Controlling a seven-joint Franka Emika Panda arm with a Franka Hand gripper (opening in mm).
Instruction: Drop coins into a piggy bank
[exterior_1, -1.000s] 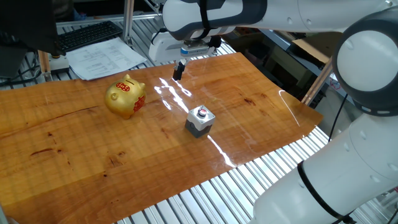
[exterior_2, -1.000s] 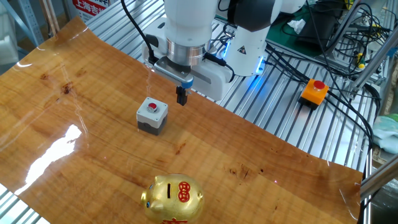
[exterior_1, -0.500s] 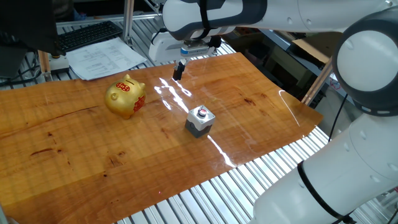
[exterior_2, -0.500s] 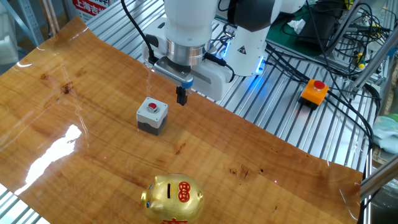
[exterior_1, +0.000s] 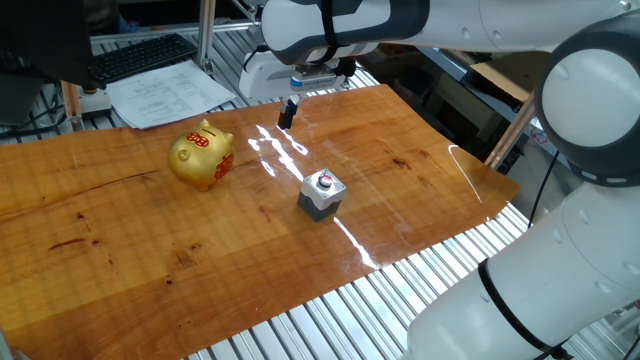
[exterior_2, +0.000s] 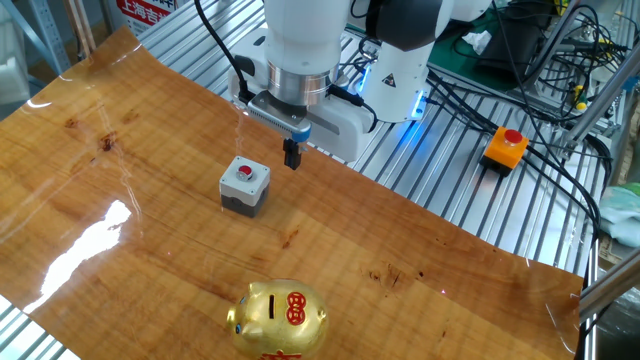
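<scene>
Hand (exterior_2: 292, 156) downward, fingers together (nothing visible between)

A wooden board (exterior_1: 150, 240) is lying on a slatted table (exterior_2: 470, 190), and a piggy bank (exterior_1: 201, 155) and a button box (exterior_1: 321, 193) are standing on it, well apart. In the one fixed view the bank is sitting to the left of the box. The gripper (exterior_1: 286, 113) is being held high above the middle of the board, near the box. A keyboard (exterior_1: 140, 57) and papers (exterior_1: 168, 95) are lying beyond the board, behind the bank.
</scene>
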